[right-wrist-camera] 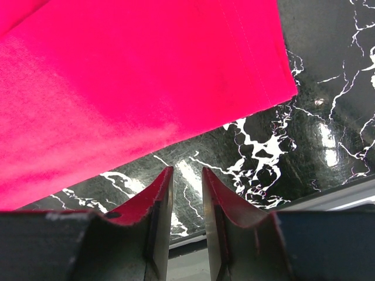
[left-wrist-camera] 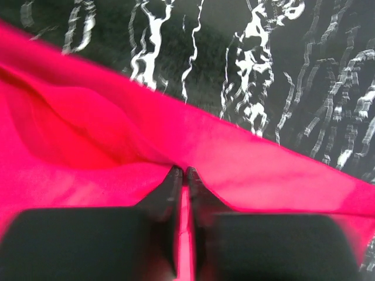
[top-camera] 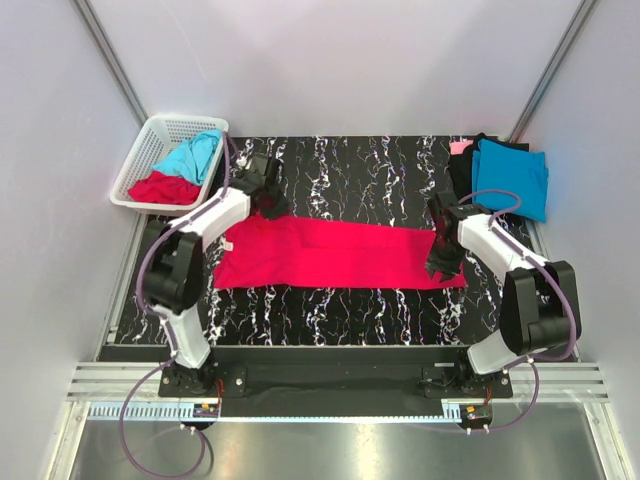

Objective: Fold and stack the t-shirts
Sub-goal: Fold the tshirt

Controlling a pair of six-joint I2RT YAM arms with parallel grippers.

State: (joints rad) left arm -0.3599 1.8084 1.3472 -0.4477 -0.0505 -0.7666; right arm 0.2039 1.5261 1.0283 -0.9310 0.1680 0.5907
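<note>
My left gripper [left-wrist-camera: 182, 171] is pinched almost closed on a raised fold at the far-left edge of the crimson red cloth t-shirt [top-camera: 330, 255], which lies folded into a long strip across the black white-veined marble counter [top-camera: 350, 165]. My right gripper [right-wrist-camera: 187, 175] is partly open and holds nothing, over the strip near its right-end corner. A turquoise blue folded t-shirt [top-camera: 512, 175] sits at the far right; the white plastic lattice basket [top-camera: 150, 140] is far left.
</note>
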